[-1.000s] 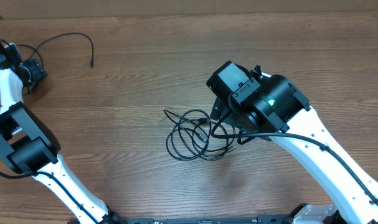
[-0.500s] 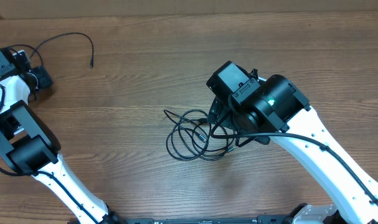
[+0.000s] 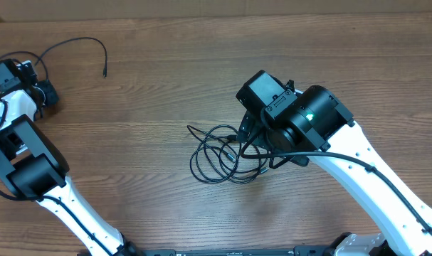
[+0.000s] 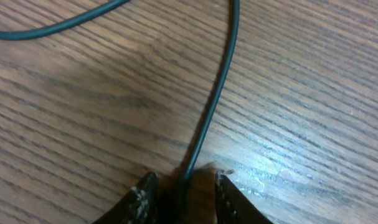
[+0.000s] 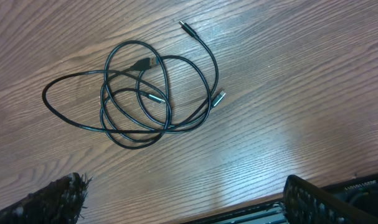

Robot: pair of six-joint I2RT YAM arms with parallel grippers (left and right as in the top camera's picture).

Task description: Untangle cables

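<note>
A tangle of thin black cables (image 3: 219,156) with silver-tipped plugs lies in loose loops at mid-table, seen whole in the right wrist view as the tangle (image 5: 139,93). My right gripper (image 5: 192,202) hovers above its right side, jaws wide open and empty. One separate black cable (image 3: 73,41) curves along the far left. My left gripper (image 4: 182,186) is low over the wood at that cable's end. The cable (image 4: 220,87) runs between the two fingers, with a thin gap showing on each side.
The table is bare brown wood (image 3: 151,85). Its near edge and a black frame (image 5: 338,193) show at the bottom of the right wrist view. The left arm's white links (image 3: 30,163) stand along the left side. The right arm's body (image 3: 301,121) hides part of the tangle.
The left wrist has swung slightly toward the near side, and its jaws have narrowed around the separate cable. The right arm and the tangle have not moved.
</note>
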